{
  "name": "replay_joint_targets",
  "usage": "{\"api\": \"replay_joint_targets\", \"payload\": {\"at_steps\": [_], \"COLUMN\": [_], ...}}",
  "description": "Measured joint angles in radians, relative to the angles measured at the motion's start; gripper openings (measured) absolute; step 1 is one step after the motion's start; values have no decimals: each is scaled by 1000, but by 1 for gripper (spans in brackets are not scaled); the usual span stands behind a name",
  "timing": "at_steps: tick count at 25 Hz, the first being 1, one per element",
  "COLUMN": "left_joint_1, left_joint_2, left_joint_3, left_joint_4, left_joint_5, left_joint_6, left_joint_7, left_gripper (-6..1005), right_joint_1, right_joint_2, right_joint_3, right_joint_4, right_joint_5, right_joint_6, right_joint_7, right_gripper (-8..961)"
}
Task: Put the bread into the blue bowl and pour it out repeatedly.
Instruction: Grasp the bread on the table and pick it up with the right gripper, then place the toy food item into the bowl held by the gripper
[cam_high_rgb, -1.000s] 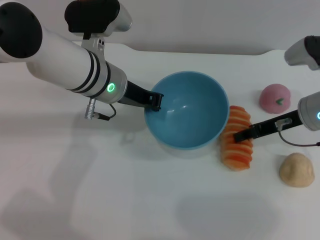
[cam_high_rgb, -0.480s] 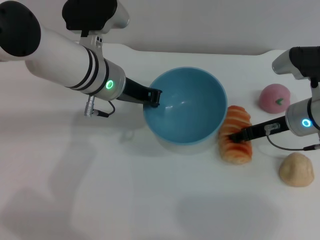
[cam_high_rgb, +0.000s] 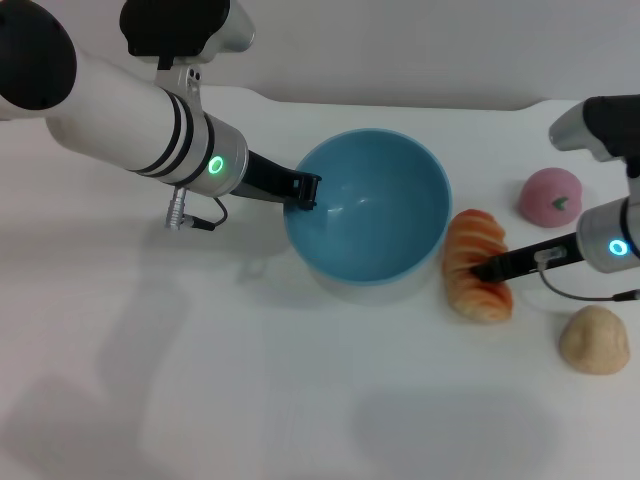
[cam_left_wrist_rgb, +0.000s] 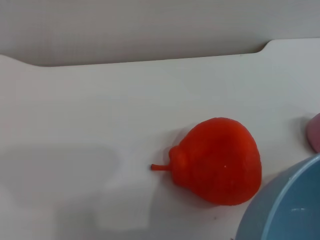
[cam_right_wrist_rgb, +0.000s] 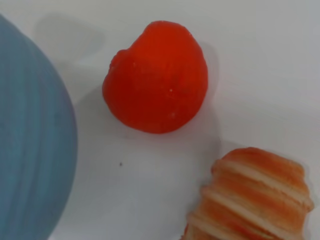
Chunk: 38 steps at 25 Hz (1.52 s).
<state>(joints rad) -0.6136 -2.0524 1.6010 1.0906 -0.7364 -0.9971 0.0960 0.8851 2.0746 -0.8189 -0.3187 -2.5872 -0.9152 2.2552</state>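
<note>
The red fruit (cam_left_wrist_rgb: 217, 160) never showed in the head view, hidden behind the blue bowl (cam_high_rgb: 368, 205). In the right wrist view the bread (cam_right_wrist_rgb: 250, 197) ran off the picture's edge. Neither wrist view showed its own claw's fingers.

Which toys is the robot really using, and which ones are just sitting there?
Using:
- bread, under the right gripper
- blue bowl, left gripper at its rim

Just sitting:
- pink fruit
- beige lump
- red fruit
</note>
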Motion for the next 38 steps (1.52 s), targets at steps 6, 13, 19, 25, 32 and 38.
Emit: {"api": "replay_joint_targets", "payload": {"at_steps": [6,13,19,25,32,38], "left_joint_1": [0,-1,-14,-40,-58,-66], "left_joint_2": [0,-1,-4,-10,-18,-16], "left_joint_3": [0,0,2,33,123,147], "left_joint_4": [-5,-7,-51,-77,-85,-85], "left_joint_5": [0,0,0,-3,-32,-74], "left_joint_6": [2,2,4,18,80,100], "left_joint_7": [1,1,1,0,-15,-16], "left_gripper": [-2,-2,-2,-1,-1,-2], "right_joint_1": [-83,-194,-297,-295,-285,-259], "right_joint_2": [-4,-7,-5,-7,-1,-5], "right_joint_3": [-2,3,-2,-30,-214,-354], "right_joint_4": [-148,-346,-556,-594,-581,-534], "right_joint_5": [102,172,303,523,743,736], "right_joint_6": [-103,-214,-349,-454,-431,-385], "right_joint_7": [-74,-80,-158,-322,-553,-567], "right_gripper": [166,136,123,116,94,91]}}
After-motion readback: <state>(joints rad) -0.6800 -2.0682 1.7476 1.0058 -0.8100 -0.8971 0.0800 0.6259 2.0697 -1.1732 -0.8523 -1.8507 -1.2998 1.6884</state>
